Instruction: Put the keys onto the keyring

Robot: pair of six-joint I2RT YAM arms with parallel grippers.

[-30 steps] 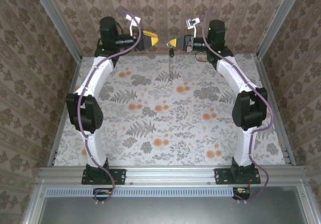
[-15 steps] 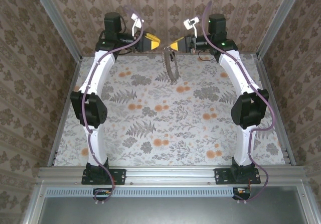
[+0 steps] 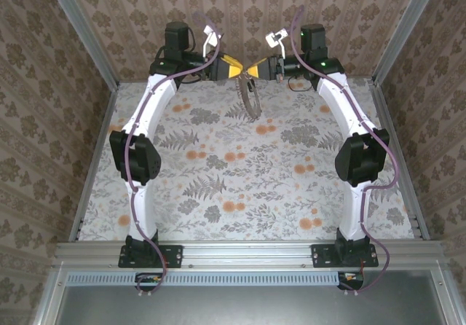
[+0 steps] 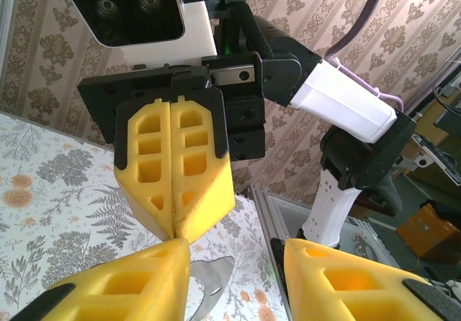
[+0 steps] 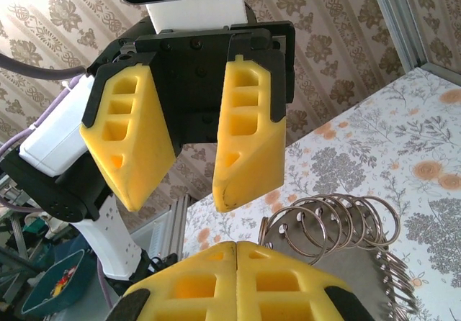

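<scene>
Findings, overhead view: both arms reach to the far edge of the tabletop (image 3: pixel 218 186), approx. mid-span, and meet nose to nose above it.

1. The right gripper (image 3: pixel 252 70) is fully closed, w/ its 2 yellow pads flush together. We see the same from the left wrist cam.
2. The keyring (image 3: pixel 250 100) hangs below the right gripper's tip, off the tabletop surface, just inside the far edge. From the right wrist cam it reads as a stack of several silver wire loops right beside the closed pads. We judge it clamped there, though the exact contact pt. is hidden.
3. The left gripper (image 3: pixel 237 69) faces the right one, w/ its jaws part-way apart. We see nothing btwn its pads from the right wrist cam. Its tips sit just beside the right gripper's tip. We cannot confirm contact.
</scene>
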